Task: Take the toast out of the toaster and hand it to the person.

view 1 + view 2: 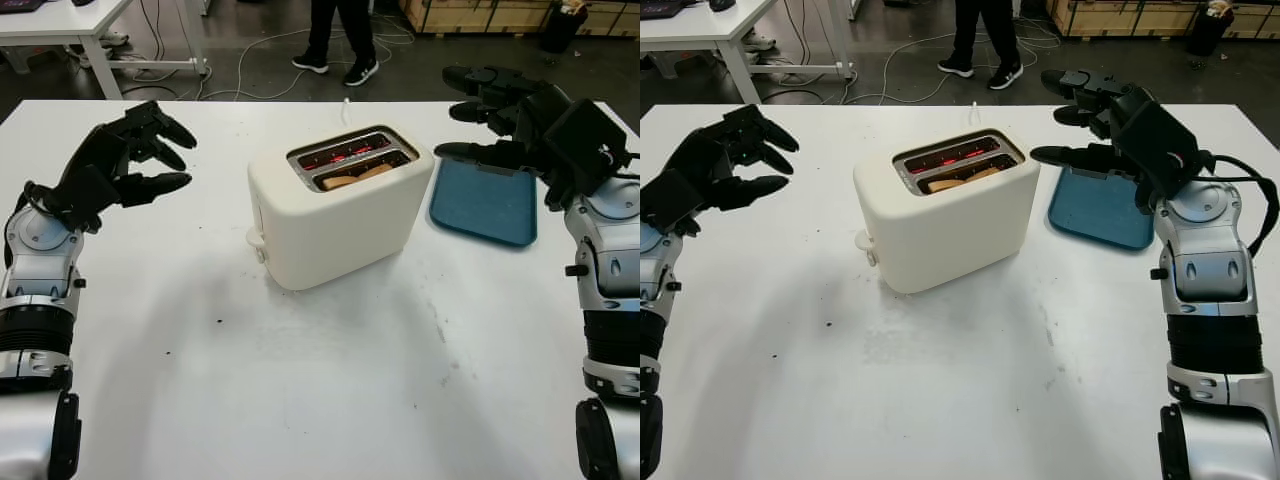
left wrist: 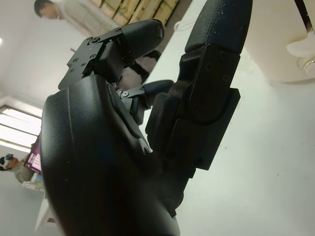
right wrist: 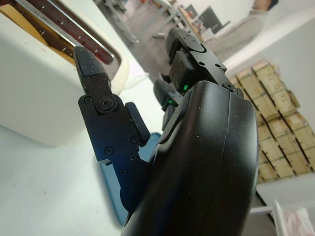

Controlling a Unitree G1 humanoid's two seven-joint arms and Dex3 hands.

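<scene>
From the head camera, I see the cream toaster point(image 1: 338, 204) mid-table, with toast point(image 1: 357, 176) sitting in its near slot and no readable writing. My left hand point(image 1: 128, 160) hovers open to its left. My right hand point(image 1: 1110, 120) is open above the blue tray point(image 1: 1102, 209). In my right wrist view, the toaster's slots point(image 3: 74, 34) lie close by.

Toast point(image 1: 357, 177): mostly sunk in front slot of toaster point(image 1: 335, 215), just top edge visible; rear slot contents can't tell. Person point(image 1: 340, 35) beyond worktop point(image 1: 300, 380): cut off at top edge, legs and shoes only. Tray point(image 1: 487, 205): far end partly hidden behind right hand point(image 1: 500, 115). Both forearms cut off at bottom edge. Toaster lever side partly out of sight.
</scene>
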